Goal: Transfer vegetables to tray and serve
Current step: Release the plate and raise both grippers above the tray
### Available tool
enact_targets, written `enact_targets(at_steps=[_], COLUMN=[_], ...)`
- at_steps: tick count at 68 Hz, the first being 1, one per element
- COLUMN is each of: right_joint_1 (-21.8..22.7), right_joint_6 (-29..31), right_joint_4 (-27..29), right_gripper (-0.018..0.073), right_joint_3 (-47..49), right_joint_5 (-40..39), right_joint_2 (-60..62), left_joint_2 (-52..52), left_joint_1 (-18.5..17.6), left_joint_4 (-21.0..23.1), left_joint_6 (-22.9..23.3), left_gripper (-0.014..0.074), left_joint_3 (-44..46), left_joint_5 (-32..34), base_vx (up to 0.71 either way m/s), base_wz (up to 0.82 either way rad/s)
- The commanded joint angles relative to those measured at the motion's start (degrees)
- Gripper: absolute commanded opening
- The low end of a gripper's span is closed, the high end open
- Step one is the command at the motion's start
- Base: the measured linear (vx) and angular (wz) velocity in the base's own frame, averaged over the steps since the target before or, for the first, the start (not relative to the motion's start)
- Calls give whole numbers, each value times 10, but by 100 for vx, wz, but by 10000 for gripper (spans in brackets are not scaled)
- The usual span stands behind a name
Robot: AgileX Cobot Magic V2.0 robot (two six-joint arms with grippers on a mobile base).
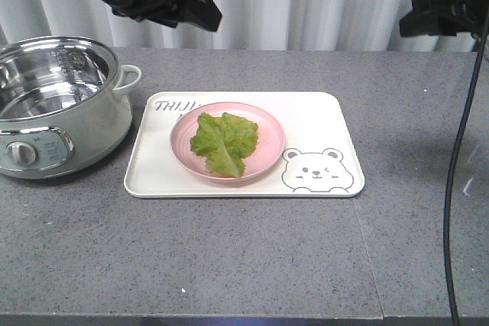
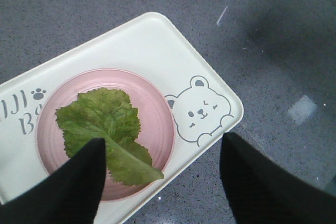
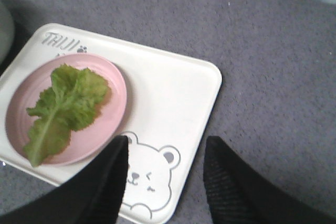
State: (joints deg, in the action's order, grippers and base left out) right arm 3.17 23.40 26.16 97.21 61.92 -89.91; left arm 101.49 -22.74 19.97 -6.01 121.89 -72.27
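Lettuce leaf (image 1: 224,143): one ruffled green leaf with a pale rib lies flat on the pink plate, within the rim. Nothing touches it.
Plate (image 1: 267,131): round and pink, it sits on the tray toward the lettered end and covers part of the lettering.
Tray (image 1: 321,124): cream, rectangular, with rounded corners. It lies flat on the table, with a grey bear face in the near right corner, just beside the plate.
Left gripper (image 2: 163,140): held above the tray's pot-side end, well clear of the leaf. The jaws are spread wide with nothing between them, and in the left wrist view one finger (image 2: 79,182) overlaps the plate's edge.
Right gripper (image 3: 167,140): raised over the table's far right, away from the tray. The jaws are parted and hold nothing.
Pot (image 1: 69,124): a pale electric pot with a steel lining and a front dial stands just beside the tray's left edge.
Table (image 1: 229,265): a grey speckled top.
Cable (image 1: 456,173): black, hanging down at the right edge.
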Motion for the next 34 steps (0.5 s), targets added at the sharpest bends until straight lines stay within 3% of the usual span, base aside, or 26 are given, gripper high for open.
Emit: enact_targets(at_steps=[1,7,11,34], right_joint_1=[4,4,4,4], right_joint_6=[-15,-20,-24,-26], right_joint_4=[-5,-6,-6,-6], right_gripper=[328,328,328,328], right_joint_3=[18,18,18,18], right_joint_5=[-4,-3,-3,10], right_joint_2=[23,23,23,23], left_joint_2=[-49,-66,-77,-100], left_joint_1=[-3,-3,-3,-3], left_joint_4=[-23,-72,-97,-108], left_joint_6=[44,97,109,107], left_gripper=[442,416,398,295], left_joint_3=[17,17,17,6], left_joint_5=[1,1,1,1], base_vx=[0,0,0,0], base_wz=[0,0,0,0])
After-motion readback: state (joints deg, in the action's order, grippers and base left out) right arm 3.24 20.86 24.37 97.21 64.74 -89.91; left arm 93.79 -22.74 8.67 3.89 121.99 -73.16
